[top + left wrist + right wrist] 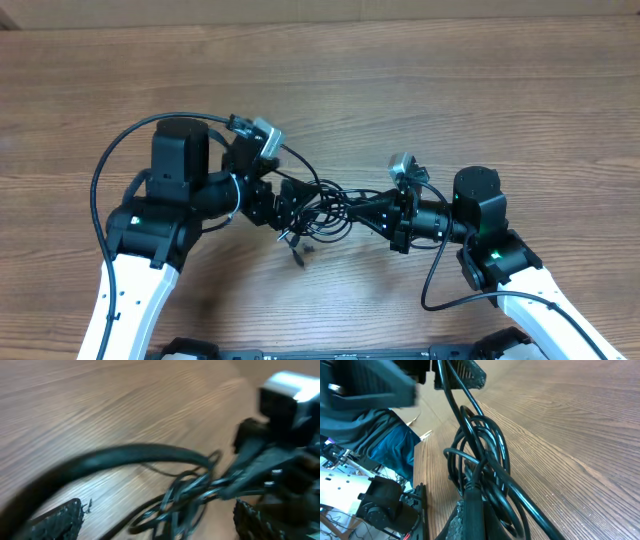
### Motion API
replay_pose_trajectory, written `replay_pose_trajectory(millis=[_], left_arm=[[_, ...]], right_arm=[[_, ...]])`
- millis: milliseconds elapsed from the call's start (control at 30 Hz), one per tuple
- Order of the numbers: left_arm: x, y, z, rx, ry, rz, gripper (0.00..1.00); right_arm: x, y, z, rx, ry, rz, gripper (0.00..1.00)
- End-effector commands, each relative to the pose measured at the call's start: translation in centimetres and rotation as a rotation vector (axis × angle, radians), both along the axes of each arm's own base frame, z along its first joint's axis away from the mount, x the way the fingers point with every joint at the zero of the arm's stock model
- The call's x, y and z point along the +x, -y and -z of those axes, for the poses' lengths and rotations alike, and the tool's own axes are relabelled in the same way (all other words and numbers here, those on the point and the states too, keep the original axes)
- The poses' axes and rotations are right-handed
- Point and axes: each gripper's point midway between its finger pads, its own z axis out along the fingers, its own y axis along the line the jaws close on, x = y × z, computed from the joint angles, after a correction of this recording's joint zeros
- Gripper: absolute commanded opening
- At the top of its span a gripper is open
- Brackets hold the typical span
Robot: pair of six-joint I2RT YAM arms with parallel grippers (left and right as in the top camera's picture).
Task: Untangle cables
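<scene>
Found the cables (322, 205) bunched in looped coils mid-table, strung between the two arms over the wooden table (520, 90). Judged them light, limp and slightly springy, smooth-jacketed and apt to slip. Thin enough to snag loop on loop, so called for no hard yanking. Reckoned a plug end, or a straight run just outside the knot, the best hold. Saw the right gripper (388, 216) closed tight on a strand at the bundle's right side. Saw the left gripper (283, 208) at the left side, fingers (64, 517) spread wide, with loops between and nothing clamped.
</scene>
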Motion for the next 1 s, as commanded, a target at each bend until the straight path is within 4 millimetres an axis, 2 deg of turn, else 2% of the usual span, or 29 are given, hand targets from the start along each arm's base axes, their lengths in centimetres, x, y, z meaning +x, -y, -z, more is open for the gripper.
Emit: replay_pose_trajectory(millis=[0,200,400,500,600,733,800,967], left_arm=[[1.1,-1.6,1.6,0.121,0.029,-0.049,0.96],[0.8,-2.3,2.6,0.172,0.005,-0.062,0.95],[0.9,-2.3,2.5,0.17,0.011,-0.063,0.83],[1.0,-2.2,2.4,0.166,0.018,-0.061,0.73],[1.1,-2.2,2.3,0.165,0.023,-0.062,0.55],[1.5,-2.2,2.0,0.163,0.045,-0.066,0.54],[1.7,-2.1,1.8,0.16,0.056,-0.067,0.5],[1.9,-2.1,1.6,0.156,0.07,-0.068,0.2]], right_arm=[[0.1,-0.1,-0.7,0.011,0.02,-0.005,0.04],[0.1,-0.1,-0.7,0.012,0.02,-0.006,0.04],[-0.1,-0.2,-0.9,0.02,0.026,-0.021,0.04],[-0.8,-0.5,-1.8,0.05,0.055,-0.073,0.04],[-1.0,-0.5,-1.9,0.055,0.058,-0.083,0.04],[-1.1,-0.5,-2.0,0.058,0.056,-0.094,0.04],[-1.2,-0.5,-2.0,0.058,0.056,-0.094,0.04],[-1.2,-0.5,-2.0,0.06,0.057,-0.098,0.04]])
